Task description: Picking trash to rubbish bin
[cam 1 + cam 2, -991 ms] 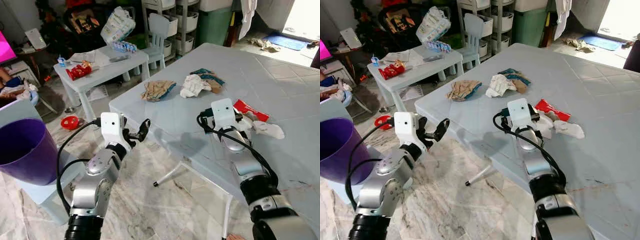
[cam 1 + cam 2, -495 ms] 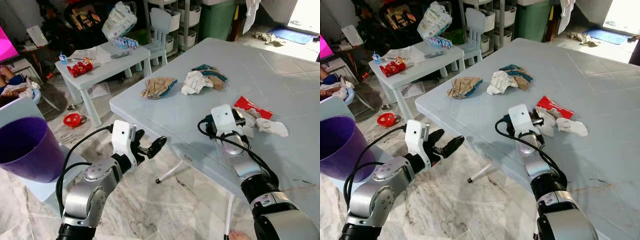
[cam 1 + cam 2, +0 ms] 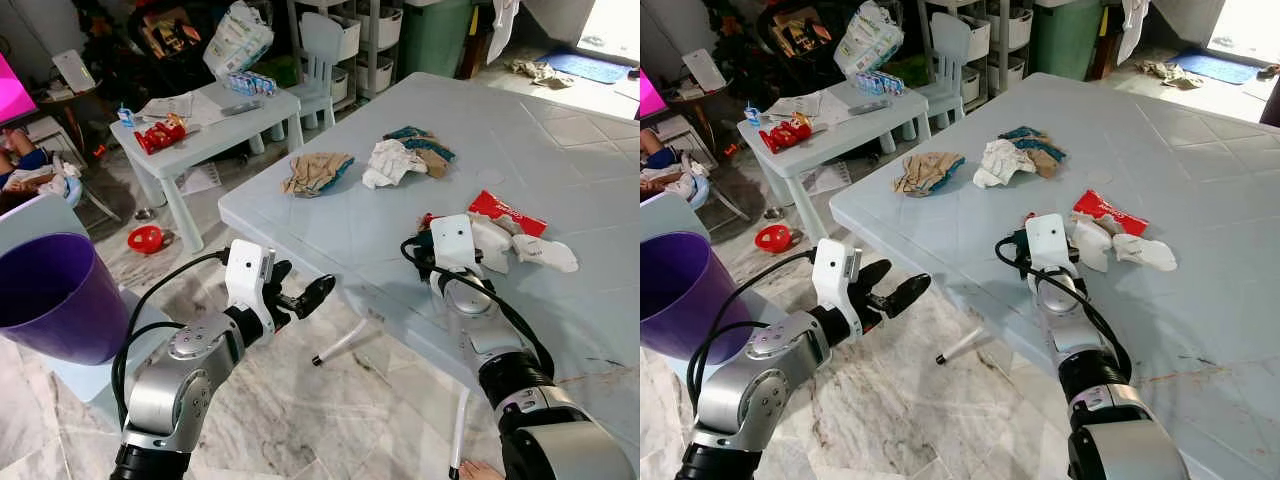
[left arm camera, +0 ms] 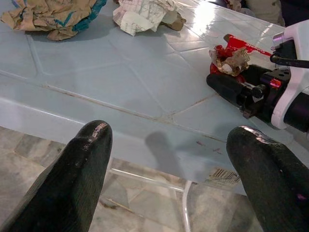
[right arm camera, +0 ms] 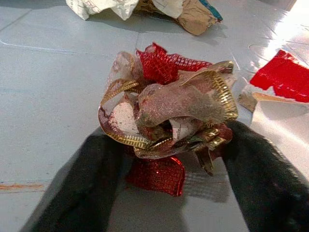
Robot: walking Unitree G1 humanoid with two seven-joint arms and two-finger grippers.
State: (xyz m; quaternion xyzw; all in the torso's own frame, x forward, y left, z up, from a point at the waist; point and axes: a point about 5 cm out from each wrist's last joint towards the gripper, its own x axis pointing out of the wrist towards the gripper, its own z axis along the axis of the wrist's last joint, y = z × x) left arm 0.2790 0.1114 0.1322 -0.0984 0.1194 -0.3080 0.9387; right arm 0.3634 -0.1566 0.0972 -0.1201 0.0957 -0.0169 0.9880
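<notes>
The right gripper [image 5: 169,164] lies low on the big pale blue tiled table [image 3: 560,160], and its two black fingers [image 5: 260,174] are closed in on a crumpled red and gold ribbon bow [image 5: 166,123], one finger on each side. The bow sits on the table top between them. From the robot's head, the bow [image 3: 428,220] is at about 2 o'clock, just past the white wrist box.

The left gripper [image 4: 169,159] hangs in the air off the table's near edge, at about 12 o'clock, with its two fat black fingers [image 4: 79,169] spread wide and nothing between them.

More trash lies on the table. A flat red wrapper [image 3: 505,213] and a white crumpled paper [image 3: 545,253] are just beside the right gripper, at 3 o'clock from it. A brown and teal crumpled bag [image 3: 317,173] and a white crumpled paper wad with brown and teal bits [image 3: 400,158] are farther off, at 12 o'clock.

The round purple plastic bin [image 3: 50,295] stands on a pale blue plastic chair at 9 o'clock, well apart from the table. A small white plastic kids' table [image 3: 205,130] with bits on it stands at 11 o'clock
</notes>
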